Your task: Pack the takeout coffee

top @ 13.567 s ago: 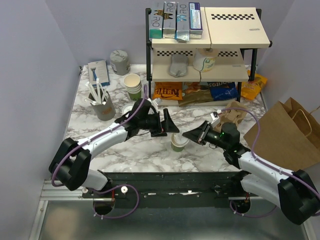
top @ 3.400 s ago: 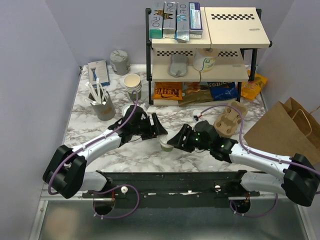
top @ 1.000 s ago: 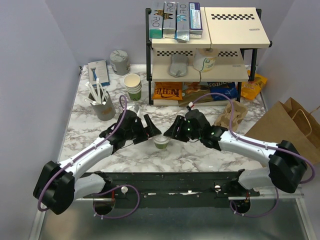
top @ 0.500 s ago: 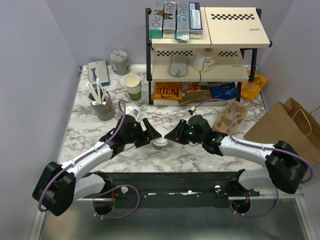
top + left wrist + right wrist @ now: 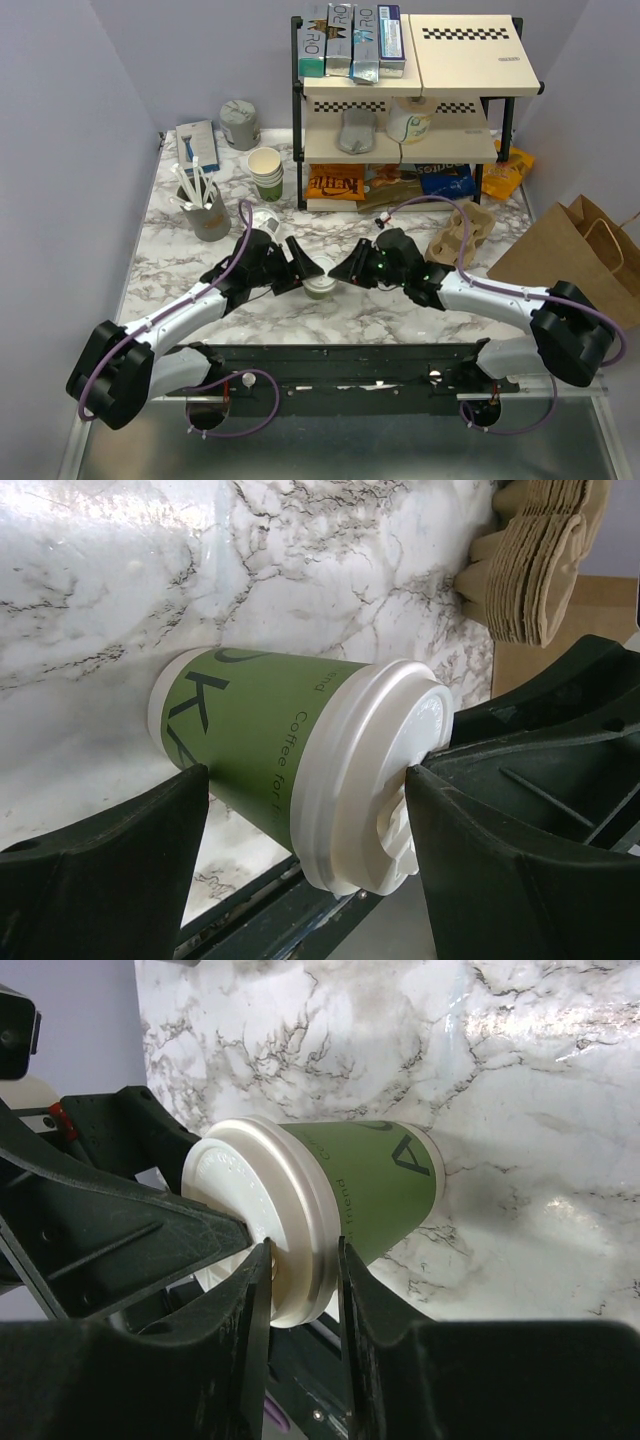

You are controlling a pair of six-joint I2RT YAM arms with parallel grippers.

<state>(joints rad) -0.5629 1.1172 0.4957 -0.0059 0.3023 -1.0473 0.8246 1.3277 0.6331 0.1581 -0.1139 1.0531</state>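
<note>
Centrally, toward the front edge of the marble table [image 5: 190, 260], we find the coffee cup [image 5: 321, 286] upright between both grippers. Right gripper [image 5: 300, 1250]: jaws closed on the rim of the white lid [image 5: 245, 1210]. Left gripper [image 5: 305, 770]: jaws open wide, with the cup's side across the gap

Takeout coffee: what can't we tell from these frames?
- Contents: the white lid covers the takeout coffee in every view.
- Print: left wrist view, the lettering curves round the cup out of sight.
- Left end effector contact: left wrist view, fingers flank the cup; touching or not, cannot tell.
- Lid's near rim: right wrist view, partly behind the fingers of the right end effector.
- Cup wall: top view, both end effectors crowd it; mostly the lid shows.
</note>
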